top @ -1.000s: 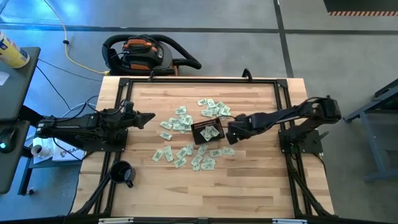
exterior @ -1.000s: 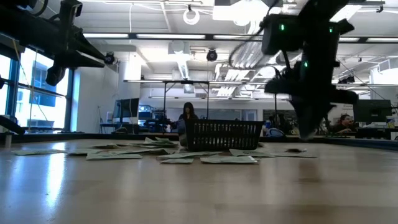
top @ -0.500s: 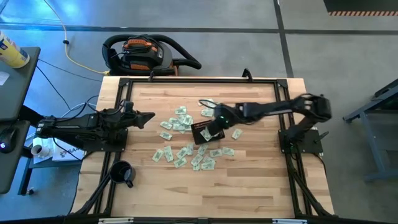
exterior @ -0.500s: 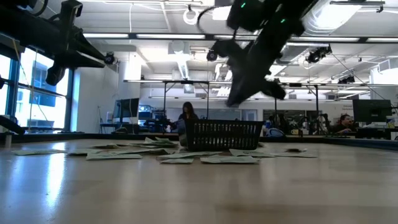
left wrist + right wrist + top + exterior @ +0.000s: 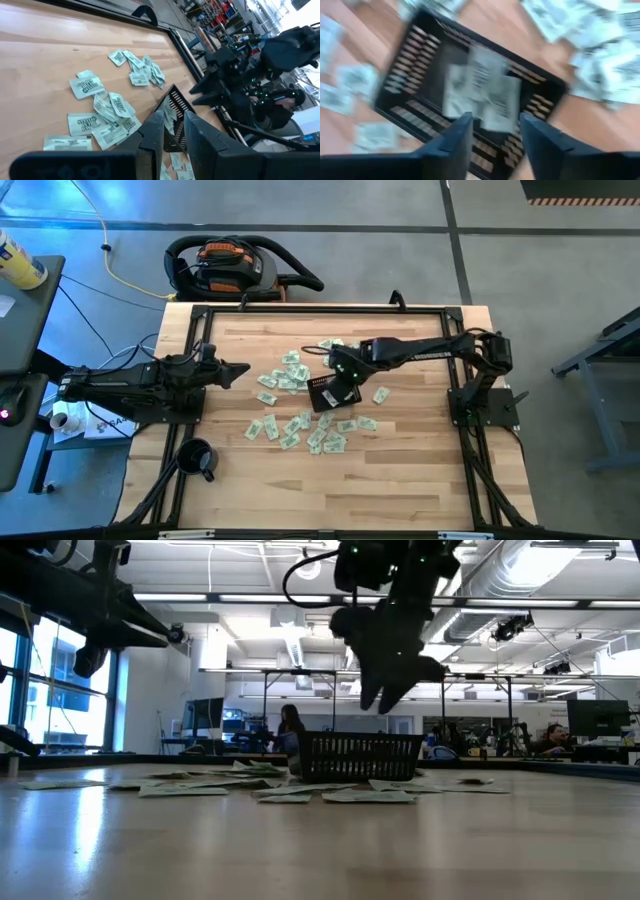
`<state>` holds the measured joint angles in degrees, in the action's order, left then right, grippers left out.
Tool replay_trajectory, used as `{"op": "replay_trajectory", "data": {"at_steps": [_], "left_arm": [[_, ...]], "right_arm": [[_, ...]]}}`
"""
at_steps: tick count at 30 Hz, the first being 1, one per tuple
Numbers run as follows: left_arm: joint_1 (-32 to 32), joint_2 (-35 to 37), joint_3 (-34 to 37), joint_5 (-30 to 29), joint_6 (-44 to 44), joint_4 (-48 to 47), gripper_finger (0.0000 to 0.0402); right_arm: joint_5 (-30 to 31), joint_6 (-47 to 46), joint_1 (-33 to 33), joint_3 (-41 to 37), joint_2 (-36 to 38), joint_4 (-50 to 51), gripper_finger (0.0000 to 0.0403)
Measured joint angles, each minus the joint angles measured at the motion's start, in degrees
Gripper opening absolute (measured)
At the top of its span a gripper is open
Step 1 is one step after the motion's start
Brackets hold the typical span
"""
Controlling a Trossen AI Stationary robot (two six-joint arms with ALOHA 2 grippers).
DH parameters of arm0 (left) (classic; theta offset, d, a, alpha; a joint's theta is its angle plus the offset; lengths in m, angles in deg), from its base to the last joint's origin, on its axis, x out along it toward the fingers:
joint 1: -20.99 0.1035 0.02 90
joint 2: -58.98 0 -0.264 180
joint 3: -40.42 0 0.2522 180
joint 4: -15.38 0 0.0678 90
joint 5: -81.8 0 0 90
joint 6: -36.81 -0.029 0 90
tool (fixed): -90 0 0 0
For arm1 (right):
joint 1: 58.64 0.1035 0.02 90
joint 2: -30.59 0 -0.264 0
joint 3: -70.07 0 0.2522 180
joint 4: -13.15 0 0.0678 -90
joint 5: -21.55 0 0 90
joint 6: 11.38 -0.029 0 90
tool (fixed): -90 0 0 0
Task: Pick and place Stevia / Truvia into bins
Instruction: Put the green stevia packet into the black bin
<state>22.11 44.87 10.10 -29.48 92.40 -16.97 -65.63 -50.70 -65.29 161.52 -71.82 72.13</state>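
The black basket (image 5: 322, 396) stands mid-table, with a few pale sachets (image 5: 480, 90) lying in it. Many more green-and-white sachets lie flat on the wood around it, to its left (image 5: 285, 375), in front of it (image 5: 320, 435) and singly at its right (image 5: 381, 394). My right gripper (image 5: 341, 370) hangs open over the basket (image 5: 360, 753), well above its rim (image 5: 385, 695). In the right wrist view its fingers (image 5: 457, 137) frame the basket floor with pale sachets on it. My left gripper (image 5: 243, 368) waits open at the table's left, above the wood, pointing toward the sachets (image 5: 95, 107).
A round black mug (image 5: 197, 457) stands at the near left corner. A vacuum cleaner (image 5: 240, 265) sits on the floor beyond the far edge. Black rails (image 5: 455, 340) frame the table top. People sit in the room behind (image 5: 290, 728).
My right gripper has risen from low beside the basket's right side and swung toward the table's left, ending above the basket. A sachet at the basket's right, covered by the arm before, now shows.
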Motion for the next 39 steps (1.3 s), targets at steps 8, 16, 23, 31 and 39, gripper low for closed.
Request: {"op": "replay_trajectory", "data": {"at_steps": [8, 16, 23, 31, 39], "left_arm": [[0.0, 0.0, 0.0, 0.0, 0.0, 0.0, 0.0111], [0.0, 0.0, 0.0, -0.1, 0.0, 0.0, 0.0111], [0.0, 0.0, 0.0, -0.3, 0.2, 0.0, 0.0111], [0.0, 0.0, 0.0, -2.6, 0.6, 0.0, 0.0111], [0.0, 0.0, 0.0, -4.3, 1.9, 0.0, 0.0111]], "right_arm": [[7.7, 14.4, 5.5, -0.1, 2.7, 17.7, 0.0228], [1.1, 15.5, 6.7, -10.0, 4.4, 15.3, 0.0223], [3.0, 24.9, 7.4, -12.5, 4.4, 11.8, 0.0222], [2.2, 33.7, 3.0, -18.0, 4.4, 6.7, 0.0222], [0.8, 42.4, 0.3, -20.5, 4.4, -0.2, 0.0222]]}}
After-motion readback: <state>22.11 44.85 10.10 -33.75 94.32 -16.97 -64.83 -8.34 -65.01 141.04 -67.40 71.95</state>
